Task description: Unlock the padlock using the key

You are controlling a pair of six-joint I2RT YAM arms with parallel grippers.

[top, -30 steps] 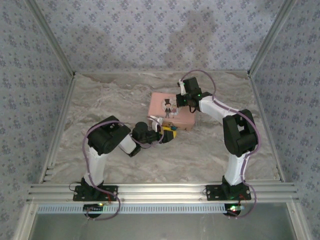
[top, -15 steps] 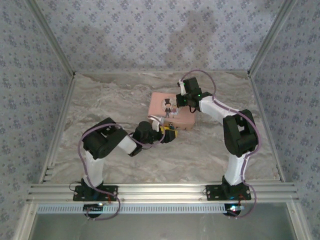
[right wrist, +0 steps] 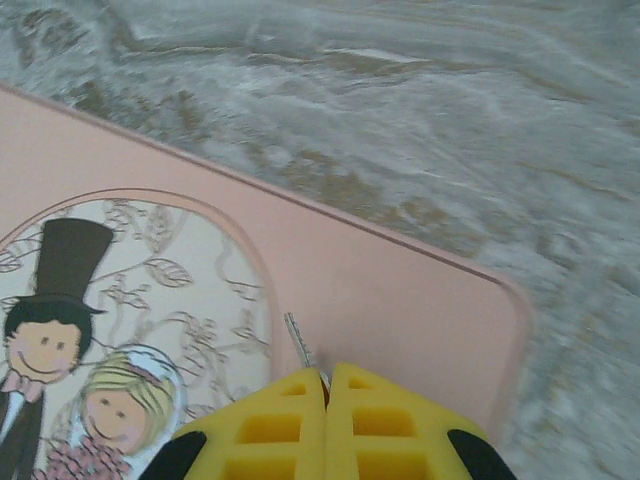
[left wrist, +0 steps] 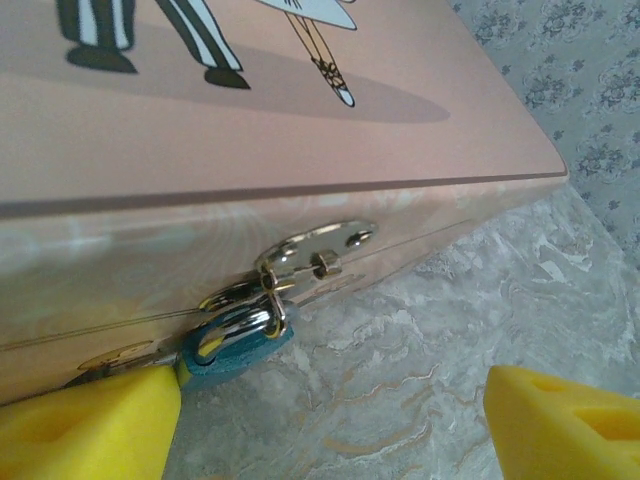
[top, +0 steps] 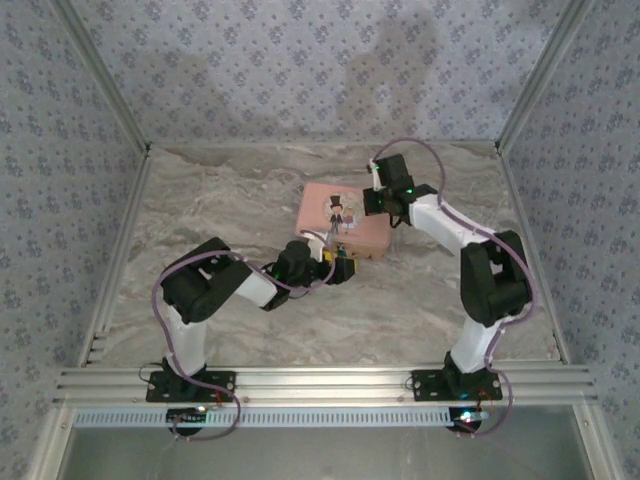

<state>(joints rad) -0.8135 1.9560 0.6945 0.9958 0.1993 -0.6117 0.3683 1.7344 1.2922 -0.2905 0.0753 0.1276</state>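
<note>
Lining up for the unlock

The pink tin (top: 318,205) sits mid-frame in the top view. The left gripper (top: 338,266) is at its front edge, fingers spread wide. The little blue padlock (left wrist: 235,350) hangs from the clasp (left wrist: 320,240), lower left of the left wrist view. The right gripper (right wrist: 326,385), pressed together over the tin, pinches the thin key (right wrist: 298,343). Best to bring the key down slowly and line it up straight with the padlock.

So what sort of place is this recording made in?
Probably a purpose-built robot test booth: patterned walls on three sides, a marble-look tabletop, and an aluminium rail along the near edge.
</note>
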